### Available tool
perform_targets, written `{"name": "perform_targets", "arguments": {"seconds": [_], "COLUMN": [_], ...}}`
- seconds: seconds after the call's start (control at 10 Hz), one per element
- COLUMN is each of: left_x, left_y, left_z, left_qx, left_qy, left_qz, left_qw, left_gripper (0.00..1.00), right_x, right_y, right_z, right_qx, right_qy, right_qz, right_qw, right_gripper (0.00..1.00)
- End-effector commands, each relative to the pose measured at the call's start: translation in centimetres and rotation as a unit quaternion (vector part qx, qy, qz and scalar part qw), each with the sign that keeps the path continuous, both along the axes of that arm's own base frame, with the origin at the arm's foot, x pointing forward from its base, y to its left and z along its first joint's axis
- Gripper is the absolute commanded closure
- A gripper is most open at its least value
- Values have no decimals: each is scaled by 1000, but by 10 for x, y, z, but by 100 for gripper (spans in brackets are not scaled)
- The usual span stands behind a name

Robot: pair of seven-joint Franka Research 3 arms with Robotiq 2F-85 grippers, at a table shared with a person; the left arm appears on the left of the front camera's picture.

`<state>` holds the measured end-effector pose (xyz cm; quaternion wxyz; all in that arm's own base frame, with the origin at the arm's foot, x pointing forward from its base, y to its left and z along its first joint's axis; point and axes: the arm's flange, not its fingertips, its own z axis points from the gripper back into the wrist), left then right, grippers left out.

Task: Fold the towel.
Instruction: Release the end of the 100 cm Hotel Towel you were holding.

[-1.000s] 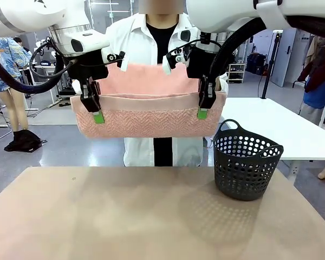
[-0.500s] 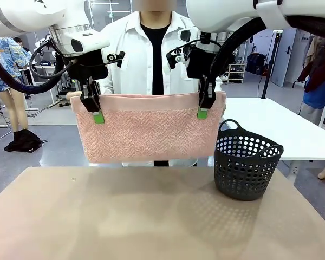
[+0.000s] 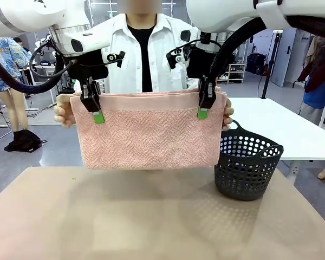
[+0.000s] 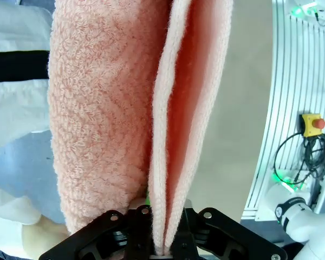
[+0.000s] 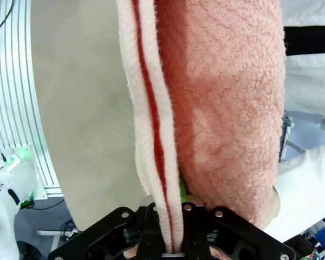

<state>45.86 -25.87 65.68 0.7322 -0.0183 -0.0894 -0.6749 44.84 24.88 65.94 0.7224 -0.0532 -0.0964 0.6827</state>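
Front view, the left hand (image 3: 99, 115) and right hand (image 3: 202, 112) are each pinched tight on the top edge of the towel (image 3: 149, 138), one near each upper corner. It's hanging doubled in the air, with a basket (image 3: 248, 165) near the desk's far right corner.

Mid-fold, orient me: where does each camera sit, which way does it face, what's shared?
Front view: fixed between the arms, robot's side, facing across the table at the person; both arms enter, left gripper and right gripper shut on the towel's top edge.
Left wrist view: on the left wrist, looking down its fingers along the hanging towel to the table.
Right wrist view: likewise from the right wrist.
Shared: both wrist views show the towel's layers and the table.
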Motion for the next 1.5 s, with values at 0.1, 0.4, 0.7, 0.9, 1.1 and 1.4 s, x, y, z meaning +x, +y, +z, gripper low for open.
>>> {"name": "perform_targets", "arguments": {"seconds": [0.1, 0.4, 0.7, 0.9, 1.1, 1.4], "left_x": [1, 1, 1, 1, -2, -3], "left_y": [0, 0, 0, 0, 3, 8], "left_z": [4, 4, 4, 4, 10, 23], "left_qx": [2, 2, 2, 2, -3, -20], "left_qy": [-3, -3, -3, -3, -9, -14], "left_qz": [-1, -1, -1, -1, 1, 13], "left_qw": [1000, 1000, 1000, 1000, 1000, 1000], "left_gripper": [100, 100, 100, 100, 57, 0], "right_x": [0, 0, 0, 0, -1, -4], "right_y": [-2, -2, -2, 0, -12, -24], "right_z": [2, 2, 2, 0, 14, 23], "right_qx": [-4, -4, -4, 0, 26, 60], "right_qy": [-3, -3, -3, 0, -12, -5], "right_qz": [1, 1, 1, 0, -14, -30], "right_qw": [1000, 1000, 1000, 1000, 1000, 998], "right_gripper": [100, 100, 100, 96, 62, 0]}}
